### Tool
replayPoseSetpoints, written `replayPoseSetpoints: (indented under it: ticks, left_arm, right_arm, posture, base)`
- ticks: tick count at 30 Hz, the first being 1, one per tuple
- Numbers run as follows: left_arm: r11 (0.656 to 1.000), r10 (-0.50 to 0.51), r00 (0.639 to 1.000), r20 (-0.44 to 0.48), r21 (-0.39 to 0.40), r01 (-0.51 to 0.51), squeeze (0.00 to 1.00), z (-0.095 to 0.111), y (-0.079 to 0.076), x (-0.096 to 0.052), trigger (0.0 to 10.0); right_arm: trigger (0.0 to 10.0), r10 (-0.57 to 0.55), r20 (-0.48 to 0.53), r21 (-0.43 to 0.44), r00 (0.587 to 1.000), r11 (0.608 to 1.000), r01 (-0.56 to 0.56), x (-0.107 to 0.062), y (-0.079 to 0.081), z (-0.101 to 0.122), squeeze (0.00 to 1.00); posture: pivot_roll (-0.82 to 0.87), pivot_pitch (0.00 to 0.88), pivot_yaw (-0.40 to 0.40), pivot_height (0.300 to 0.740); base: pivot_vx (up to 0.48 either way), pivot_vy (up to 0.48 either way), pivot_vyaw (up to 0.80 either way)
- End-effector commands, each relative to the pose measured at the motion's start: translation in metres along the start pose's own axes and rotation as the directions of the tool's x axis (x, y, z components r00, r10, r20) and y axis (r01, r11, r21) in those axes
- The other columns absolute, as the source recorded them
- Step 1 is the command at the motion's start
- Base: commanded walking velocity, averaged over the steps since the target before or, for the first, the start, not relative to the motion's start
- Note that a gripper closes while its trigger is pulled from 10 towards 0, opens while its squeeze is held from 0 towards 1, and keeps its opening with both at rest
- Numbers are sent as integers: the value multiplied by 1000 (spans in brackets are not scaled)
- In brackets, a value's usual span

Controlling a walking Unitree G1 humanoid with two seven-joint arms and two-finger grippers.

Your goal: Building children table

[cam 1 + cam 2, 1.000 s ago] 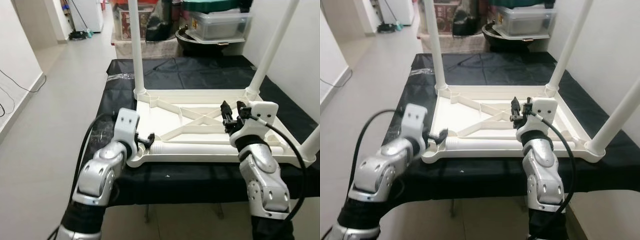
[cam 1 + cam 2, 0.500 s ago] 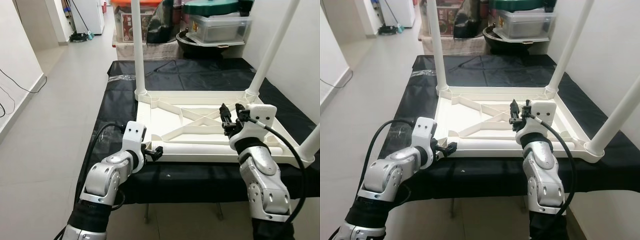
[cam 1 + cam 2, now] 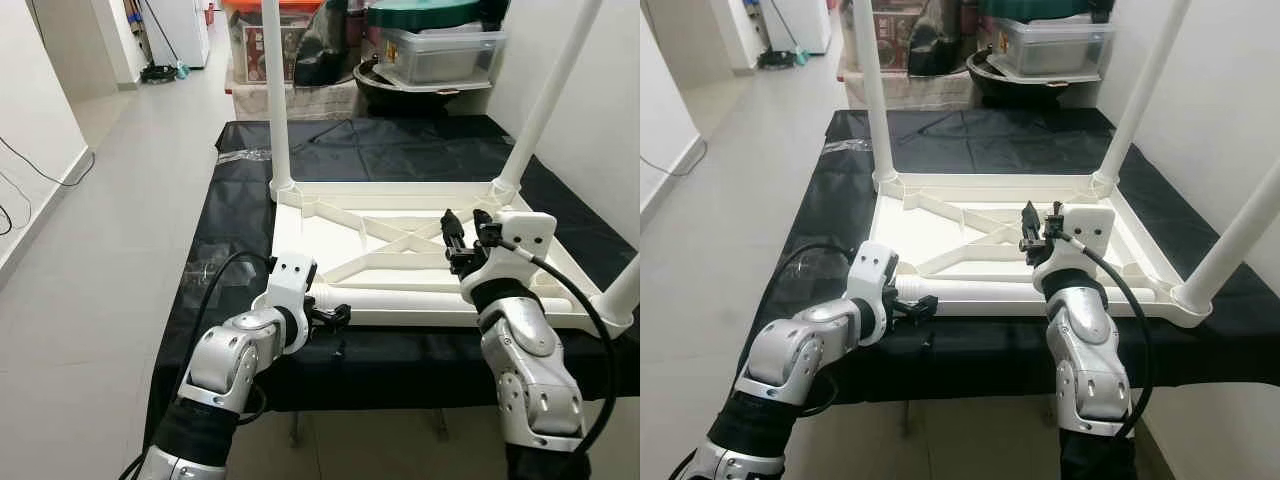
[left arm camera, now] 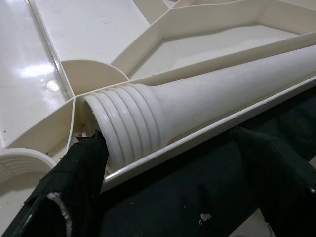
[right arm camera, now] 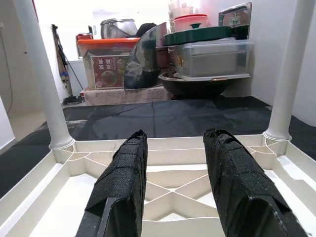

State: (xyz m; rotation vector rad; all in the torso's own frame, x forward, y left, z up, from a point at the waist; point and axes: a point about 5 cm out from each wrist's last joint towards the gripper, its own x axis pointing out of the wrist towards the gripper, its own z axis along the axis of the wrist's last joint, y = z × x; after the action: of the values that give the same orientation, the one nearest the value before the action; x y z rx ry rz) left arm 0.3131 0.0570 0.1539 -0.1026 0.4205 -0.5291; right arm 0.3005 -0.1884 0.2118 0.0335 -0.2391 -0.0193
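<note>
Fitting the Last Leg

Lying upside down on the black cloth (image 3: 240, 230), the white table top (image 3: 330, 235) has three legs standing up from its corners. The loose leg (image 3: 440, 298) rests along the near rim, its ribbed screw end (image 4: 123, 131) at 9 o'clock beside the empty corner socket (image 4: 19, 163). The left gripper (image 3: 335, 316) hangs there, fingers spread wide and empty, likely reaching for that end. The right gripper (image 3: 462, 240) hovers above the tray's middle, fingers parted, holding nothing.

You're looking at a glossy cream plastic tabletop (image 3: 360, 225) and a smooth, ridged plastic leg (image 4: 197, 106) — lying on matt black cloth (image 3: 400, 145). Finger pads (image 5: 121, 192) look rough, fabric-like; the arms — brushed silver metal.
</note>
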Motion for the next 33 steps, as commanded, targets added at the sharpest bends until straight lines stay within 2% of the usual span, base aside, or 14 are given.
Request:
replayPoseSetpoints:
  ticks: [1, 9, 20, 23, 26, 30, 31, 33]
  left_arm:
    - [1000, -8, 1000, -17, -13, 8, 0, -3, -1, 3, 10000]
    - [996, -21, 1000, 5, -92, 21, 0, 0, 12, 7, 10000]
    - [982, -126, 992, 23, -137, 128, 0, 1, 5, 10, 10000]
    - [977, -166, 986, -9, -138, 164, 0, -5, 3, 12, 10000]
    - [958, -247, 967, -62, -169, 233, 0, -13, 0, 12, 10000]
    - [948, -275, 959, -76, -187, 257, 0, -16, -2, 12, 10000]
    - [918, -347, 932, -104, -241, 314, 0, -23, 2, 13, 10000]
    - [905, -371, 923, -105, -265, 333, 0, -23, 6, 14, 10000]
  right_arm:
    - [10000, 6, -12, 5, 1000, 1000, -6, -1, 2, -1, 0]
    - [10000, 1, -14, 1, 1000, 1000, 0, -5, -1, 1, 0]
    - [10000, -7, -10, -17, 1000, 1000, 7, -8, -7, 8, 0]
    - [10000, -3, -8, -20, 1000, 1000, 2, -8, -6, 11, 0]
    - [10000, 2, -12, -20, 1000, 1000, -2, -9, -4, 11, 0]
    - [10000, 3, -14, -21, 1000, 1000, -4, -10, -4, 11, 0]
    - [10000, 9, -20, -23, 1000, 1000, -10, -12, -3, 12, 0]
    - [10000, 12, -21, -25, 1000, 1000, -12, -12, -3, 13, 0]
  posture:
    - [150, 11, -38, 740]
    - [132, 38, -37, 740]
    - [113, 72, -44, 740]
    - [107, 85, -45, 740]
    - [100, 103, -47, 740]
    - [100, 103, -47, 740]
    - [89, 117, -52, 740]
    - [85, 120, -51, 740]
  base:
    - [0, 0, 0]
    - [0, 0, 0]
    - [0, 0, 0]
    - [0, 0, 0]
    - [0, 0, 0]
    - [0, 0, 0]
    - [0, 0, 0]
    - [0, 0, 0]
